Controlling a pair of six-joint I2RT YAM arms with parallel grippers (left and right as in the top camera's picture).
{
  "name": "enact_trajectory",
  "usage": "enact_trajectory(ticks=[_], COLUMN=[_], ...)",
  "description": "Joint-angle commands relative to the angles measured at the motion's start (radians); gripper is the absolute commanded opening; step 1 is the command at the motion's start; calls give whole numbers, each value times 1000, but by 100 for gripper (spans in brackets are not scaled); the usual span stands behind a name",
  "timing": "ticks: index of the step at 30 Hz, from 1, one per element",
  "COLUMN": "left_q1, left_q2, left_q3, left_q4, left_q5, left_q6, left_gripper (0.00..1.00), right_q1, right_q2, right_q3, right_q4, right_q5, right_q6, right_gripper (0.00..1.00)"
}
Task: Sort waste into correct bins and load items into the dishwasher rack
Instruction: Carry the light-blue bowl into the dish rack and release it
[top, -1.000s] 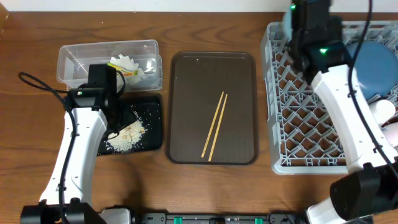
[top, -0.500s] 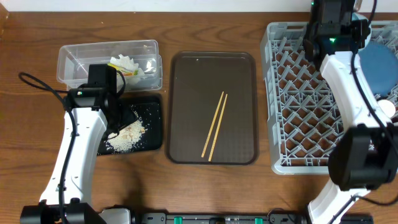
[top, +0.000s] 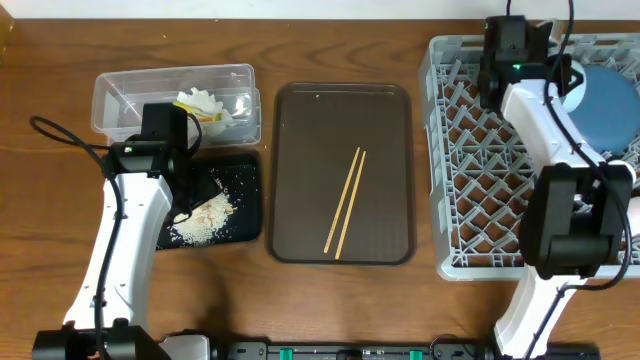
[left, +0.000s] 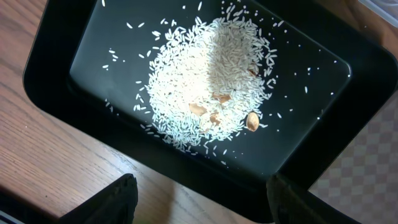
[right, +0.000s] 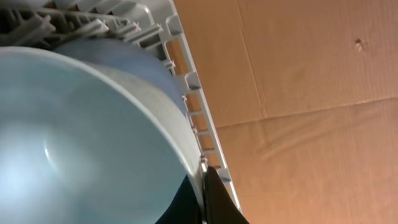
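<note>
Overhead: the dishwasher rack (top: 470, 180) holds the dark blue dish (top: 608, 105) on its right side. The chopsticks (top: 345, 203) lie on the brown serving tray (top: 300, 110) just left of the rack, and the black tray (top: 247, 190) sits further left.
Left wrist: the left end effector (left: 202, 196) hovers with its fingers apart and empty over the rice scraps (left: 211, 87) in the black tray.
Right wrist: the right end effector (right: 200, 196) is clamped on the rim of the small white bowl (right: 81, 137), at the rack's far wall.
Step in hand: probably seating the bowl in the rack.
Doing it well: lower the bowl into a free spot clear of the dish, and let go only once it rests.
</note>
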Motion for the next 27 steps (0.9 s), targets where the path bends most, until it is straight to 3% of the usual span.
enact_trajectory(ticks=[1,13,21,27], left_q1=[5,5,5,5], left_q2=[0,0,0,0], left_q3=[-15,-15,-15,-15], left_q4=[3,3,4,5], left_q5=[-12,-2,-2,-2], left_q6=[-8,-8,-8,-8], left_gripper=[69,70,70,69], right_q1=[29,94,101,103], right_q2=[27,31,29,-35], right_q3=[-13,-13,-13,-12], right_q4=[-45,-327,-451,-472], right_q5=[-33,-151,-507,-563], right_q6=[105,358,369,369], right_gripper=[1,1,1,1])
